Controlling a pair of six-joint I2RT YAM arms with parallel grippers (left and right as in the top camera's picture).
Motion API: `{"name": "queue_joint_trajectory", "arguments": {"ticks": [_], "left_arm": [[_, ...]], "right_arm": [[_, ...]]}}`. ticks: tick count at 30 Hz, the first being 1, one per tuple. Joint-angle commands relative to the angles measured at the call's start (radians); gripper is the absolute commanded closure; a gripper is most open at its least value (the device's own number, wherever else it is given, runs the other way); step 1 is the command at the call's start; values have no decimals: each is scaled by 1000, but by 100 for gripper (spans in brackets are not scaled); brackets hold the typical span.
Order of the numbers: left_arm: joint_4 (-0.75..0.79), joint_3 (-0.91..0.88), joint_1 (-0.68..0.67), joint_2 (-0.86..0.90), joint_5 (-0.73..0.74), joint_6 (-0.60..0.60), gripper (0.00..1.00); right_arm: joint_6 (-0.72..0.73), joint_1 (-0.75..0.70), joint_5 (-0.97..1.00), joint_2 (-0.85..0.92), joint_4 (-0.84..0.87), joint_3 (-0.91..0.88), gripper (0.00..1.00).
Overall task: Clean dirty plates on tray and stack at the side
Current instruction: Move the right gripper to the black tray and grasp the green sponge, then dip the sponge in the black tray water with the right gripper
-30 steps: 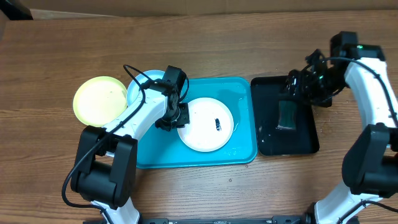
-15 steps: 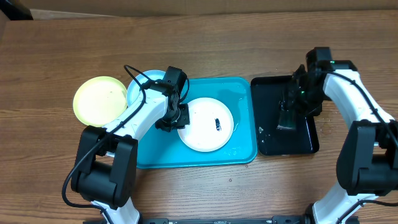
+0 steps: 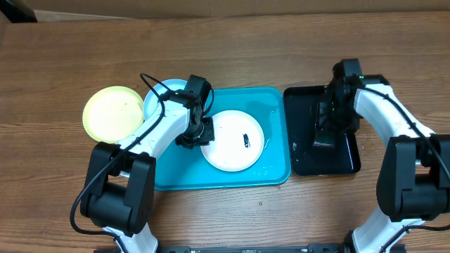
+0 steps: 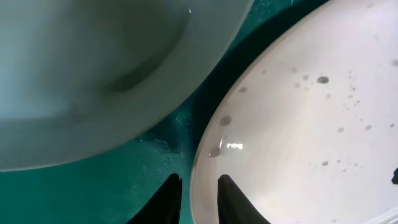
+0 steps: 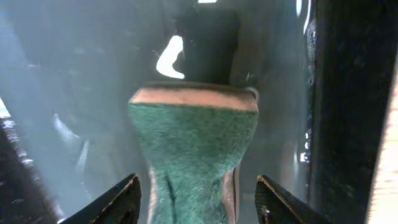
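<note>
A white plate (image 3: 228,147) with a dark smear (image 3: 246,139) lies on the turquoise tray (image 3: 274,169). My left gripper (image 3: 194,138) is slightly open around its left rim. In the left wrist view that gripper (image 4: 194,200) has one finger on the tray (image 4: 143,155) and one over the wet, speckled plate (image 4: 298,124). The light blue plate (image 3: 160,97) (image 4: 93,74) overlaps the tray's far left corner. Left of it on the table sits the yellow-green plate (image 3: 110,112). My right gripper (image 3: 329,116) (image 5: 198,202) stands open around a green sponge (image 5: 193,143) with gaps on both sides.
The sponge (image 3: 325,131) rests in a narrow glossy black tray (image 3: 302,105) holding water, right of the turquoise tray. In the right wrist view the wet black tray floor (image 5: 62,93) surrounds the sponge. Bare wooden table lies all around.
My right arm has come down over the black tray onto the sponge, and its jaws have narrowed. The left arm and the plates have not moved.
</note>
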Motion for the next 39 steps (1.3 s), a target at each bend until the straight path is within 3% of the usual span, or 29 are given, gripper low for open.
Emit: {"name": "queue_joint_trajectory", "arguments": {"ticks": [1,7,10,13,18,21,39], "left_arm": [[2,-6,-7,16,0,-15,77],[7,-6,-7,16,0,-15,77],[8,-6,-7,16,0,-15,77],[8,-6,-8,16,0,-15,77],[9,-6,-8,16,0,-15,77],[11,-6,-8,16,0,-15,76],[19,-6,-8,16,0,-15,77]], "right_arm": [[36,4,6,-21,39,-48,41],[36,4,2,-21,71,-66,43],[36,4,2,-21,79,-66,53],[36,4,-6,-21,82,-66,57],[36,4,-7,-21,82,-66,56],[36,4,-6,-21,89,-64,46],[84,4,-5,-21,66,-35,49]]}}
